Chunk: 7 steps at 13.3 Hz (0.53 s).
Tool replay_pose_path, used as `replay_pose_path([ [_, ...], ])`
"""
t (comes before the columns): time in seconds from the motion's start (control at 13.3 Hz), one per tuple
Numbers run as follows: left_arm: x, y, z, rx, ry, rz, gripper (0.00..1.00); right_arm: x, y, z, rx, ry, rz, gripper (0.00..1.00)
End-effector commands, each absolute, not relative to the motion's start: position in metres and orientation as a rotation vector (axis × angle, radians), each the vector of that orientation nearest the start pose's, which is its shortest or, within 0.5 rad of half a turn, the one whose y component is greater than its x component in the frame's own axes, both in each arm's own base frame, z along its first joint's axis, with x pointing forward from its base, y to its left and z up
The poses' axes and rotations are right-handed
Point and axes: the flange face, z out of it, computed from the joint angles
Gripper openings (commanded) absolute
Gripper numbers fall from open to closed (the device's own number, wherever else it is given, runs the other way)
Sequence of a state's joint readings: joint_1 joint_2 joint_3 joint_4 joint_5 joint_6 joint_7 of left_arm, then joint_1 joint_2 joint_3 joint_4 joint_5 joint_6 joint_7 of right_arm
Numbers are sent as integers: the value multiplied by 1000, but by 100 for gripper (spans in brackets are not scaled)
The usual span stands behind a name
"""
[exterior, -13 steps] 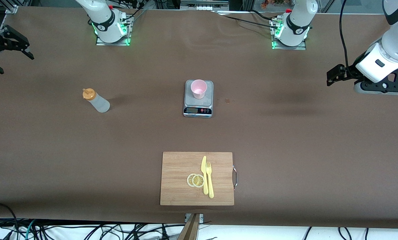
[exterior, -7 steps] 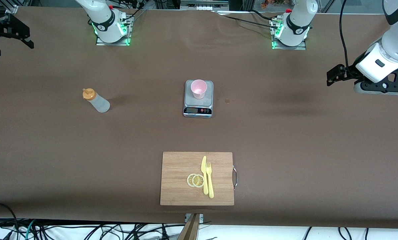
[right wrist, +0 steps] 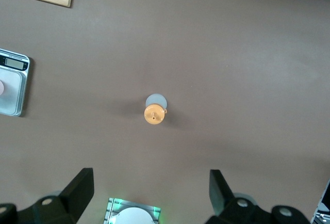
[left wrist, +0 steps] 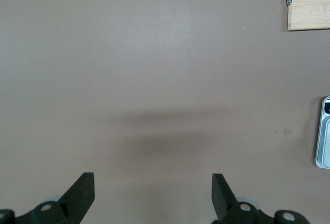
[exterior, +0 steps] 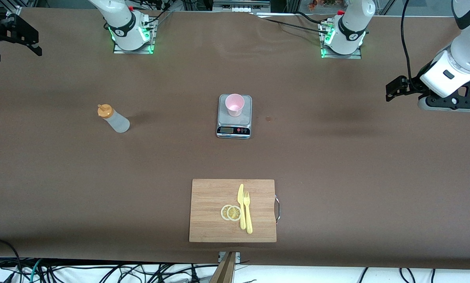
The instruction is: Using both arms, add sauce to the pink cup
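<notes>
Sauce (exterior: 113, 118) stands upright on the brown table (exterior: 337, 177), a translucent whitish squeeze bottle with an orange nozzle cap, toward the right arm's end and well apart from everything else; in the right wrist view it shows from straight above, cap uppermost (right wrist: 154, 111). Midway along the table the pink cup (exterior: 234, 104) sits upright on a grey kitchen scale (exterior: 234, 117) (its display and buttons face the front camera), and nothing touches either one. Nearer to the front camera than the scale lies a wooden cutting board (exterior: 211, 220) with a metal handle on its edge toward the left arm's end; on it rest two lemon slices (exterior: 231, 212), overlapping, just beside a yellow knife (exterior: 241, 204) and a yellow fork (exterior: 247, 212) laid side by side. A small round stain (exterior: 269, 118) marks the table beside the scale. The right gripper (exterior: 18, 33) hangs high over the table's edge at the right arm's end, fingers spread wide and empty, with the bottle well below it. The left gripper (exterior: 394, 89) hovers over bare table toward the left arm's end, fingers likewise apart and holding nothing.
</notes>
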<state>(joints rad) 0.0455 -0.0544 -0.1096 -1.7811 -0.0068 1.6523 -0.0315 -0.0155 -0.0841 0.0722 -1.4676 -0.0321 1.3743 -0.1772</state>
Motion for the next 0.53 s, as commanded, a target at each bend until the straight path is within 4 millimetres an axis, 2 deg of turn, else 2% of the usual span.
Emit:
replay_pose_path([
  [0.0,539,-35,567,-3118,80,121,100,512,30,704,-3144,-404,-9,99],
  [0.45,539,-35,567,-3118,78,119,100,514,21,705,-3118,-367,-27,99],
])
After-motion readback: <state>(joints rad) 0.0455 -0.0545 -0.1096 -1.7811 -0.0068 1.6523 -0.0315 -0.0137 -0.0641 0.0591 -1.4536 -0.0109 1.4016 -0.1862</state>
